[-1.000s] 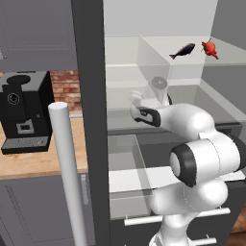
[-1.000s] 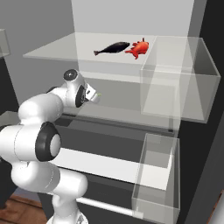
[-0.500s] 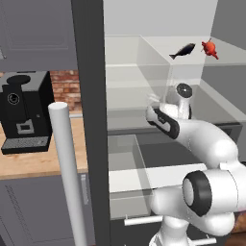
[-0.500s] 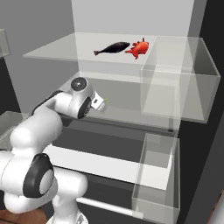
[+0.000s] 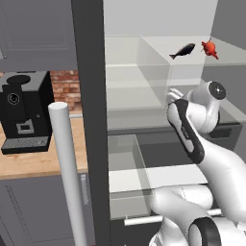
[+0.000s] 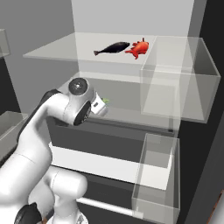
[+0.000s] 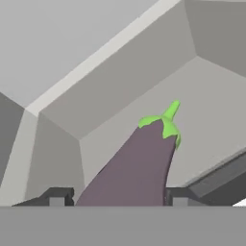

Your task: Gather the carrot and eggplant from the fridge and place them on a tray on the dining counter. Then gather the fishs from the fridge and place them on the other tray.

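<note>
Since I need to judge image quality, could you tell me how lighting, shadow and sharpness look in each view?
Left base view: flat even light, the fridge door edge dark. Right base view: the clear shelf shows pale sheen, the two fish sharp. Hand view: the eggplant slightly soft, between the fingers, without cast shadow.

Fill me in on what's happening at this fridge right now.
The white arm is working inside the open fridge. Its tool has the purple eggplant between its fingers, green stem end pointing away from the hand, so the eggplant looks gripped. On the glass shelf above, a dark fish and a red fish lie side by side. A coffee machine sits on the counter to the left.
</note>
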